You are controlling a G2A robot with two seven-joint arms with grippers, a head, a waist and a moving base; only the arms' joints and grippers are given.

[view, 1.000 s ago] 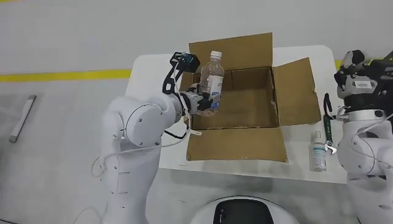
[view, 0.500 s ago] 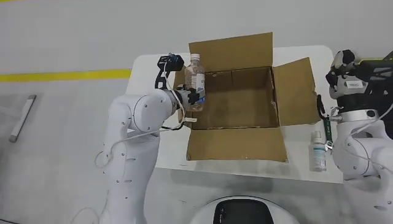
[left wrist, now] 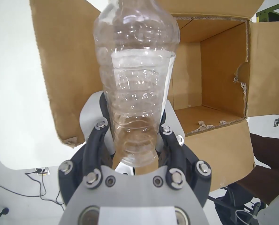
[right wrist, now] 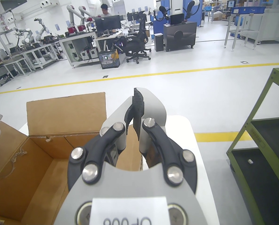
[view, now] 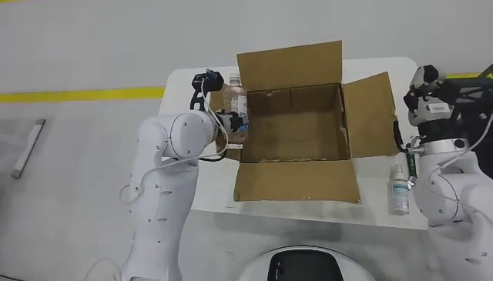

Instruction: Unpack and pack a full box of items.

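An open cardboard box [view: 296, 175] stands on the white table [view: 185, 85], its inside bare apart from paper scraps [left wrist: 207, 124]. My left gripper [view: 235, 124] is shut on a clear plastic bottle [view: 236, 100] at its lower body [left wrist: 135, 90], holding it upright over the box's left flap [left wrist: 59, 71]. My right gripper [right wrist: 135, 113] is shut and holds nothing; it hangs by the box's right flap [view: 373, 115]. A small white bottle [view: 398, 190] lies on the table near the right arm.
A dark green pen-like item [view: 411, 165] lies beside the small white bottle. A green cart [right wrist: 265, 146] stands to the right of the table. The box's front flap [view: 296, 181] folds out toward the table's near edge.
The left arm has carried the clear bottle leftward and down, from above the box's left wall to over the left flap. The right arm shifted slightly.
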